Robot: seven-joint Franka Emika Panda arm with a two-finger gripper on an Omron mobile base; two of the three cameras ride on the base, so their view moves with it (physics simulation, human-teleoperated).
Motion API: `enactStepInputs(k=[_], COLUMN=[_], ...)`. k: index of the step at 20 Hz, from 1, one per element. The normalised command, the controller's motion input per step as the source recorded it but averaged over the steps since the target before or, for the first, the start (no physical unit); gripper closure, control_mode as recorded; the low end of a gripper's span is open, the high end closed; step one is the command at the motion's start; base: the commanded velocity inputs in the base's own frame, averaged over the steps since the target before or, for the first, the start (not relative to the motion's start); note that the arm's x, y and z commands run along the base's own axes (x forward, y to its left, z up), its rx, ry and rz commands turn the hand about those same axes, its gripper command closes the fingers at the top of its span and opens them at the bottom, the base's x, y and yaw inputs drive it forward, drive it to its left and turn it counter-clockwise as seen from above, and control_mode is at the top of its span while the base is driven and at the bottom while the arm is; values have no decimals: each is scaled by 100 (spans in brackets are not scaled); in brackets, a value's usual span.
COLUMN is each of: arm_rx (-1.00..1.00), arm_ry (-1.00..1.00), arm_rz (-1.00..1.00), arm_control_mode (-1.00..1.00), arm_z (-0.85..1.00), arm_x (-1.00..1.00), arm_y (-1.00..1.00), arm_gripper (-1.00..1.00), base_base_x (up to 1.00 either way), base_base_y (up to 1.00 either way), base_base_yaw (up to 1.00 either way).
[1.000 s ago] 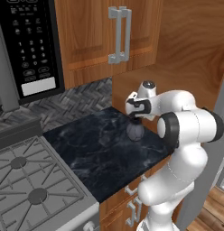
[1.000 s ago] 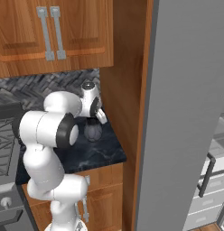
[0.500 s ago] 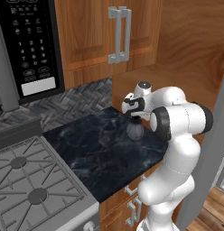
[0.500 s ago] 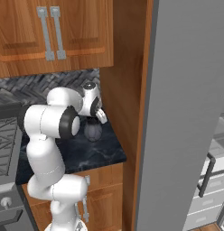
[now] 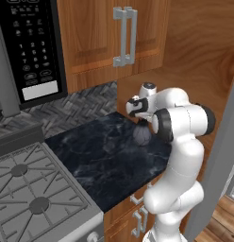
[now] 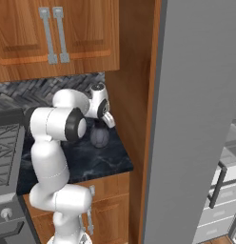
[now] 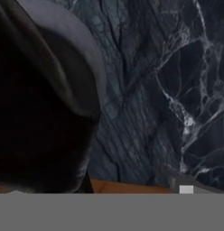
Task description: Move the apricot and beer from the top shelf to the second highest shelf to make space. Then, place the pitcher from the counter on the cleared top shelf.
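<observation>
A tall grey fridge door [image 6: 196, 119] fills the right of the right base view. Left of it, the dark marbled counter [image 5: 100, 160] runs from a grey gas stove [image 5: 34, 194] to a wooden side panel, under wooden wall cabinets [image 5: 114, 33] and a black microwave [image 5: 29, 47]. The white arm folds over the counter's back corner. The smoky-grey pitcher [image 5: 141, 134] stands there, directly under the gripper [image 5: 140, 120]. In the hand view its dark rim [image 7: 64, 58] looms at the left. Whether the jaws are wide, narrow or gripping cannot be told. The step looks like taking hold of the pitcher; doing it well means settling 1 finger inside the rim and 1 outside, then lifting straight up, clear of the wooden panel. Compared with 0.5 s ago, the arm's elbow has swung closer to the wall, while the pitcher has shifted slightly.
</observation>
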Motion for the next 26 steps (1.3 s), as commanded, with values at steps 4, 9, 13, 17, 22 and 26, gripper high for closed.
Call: enactStepInputs(k=[4,9,13,17,22,26], arm_rx=[-2,-5,-6,-1,0,0], arm_ry=[12,11,9,2,0,-3], arm_rz=[1,2,2,0,0,0], arm_control_mode=[-100,-100,-100,-100,-100,-100], arm_z=[-43,-40,-35,-11,-1,-12], arm_x=[-4,-18,-41,-11,-1,-35], arm_y=[0,0,1,1,0,8], arm_gripper=[100,100,100,100,100,100], base_base_x=[0,0,0,0,0,0], base_base_y=[0,0,0,0,0,0], base_base_yaw=[0,0,0,0,0,0])
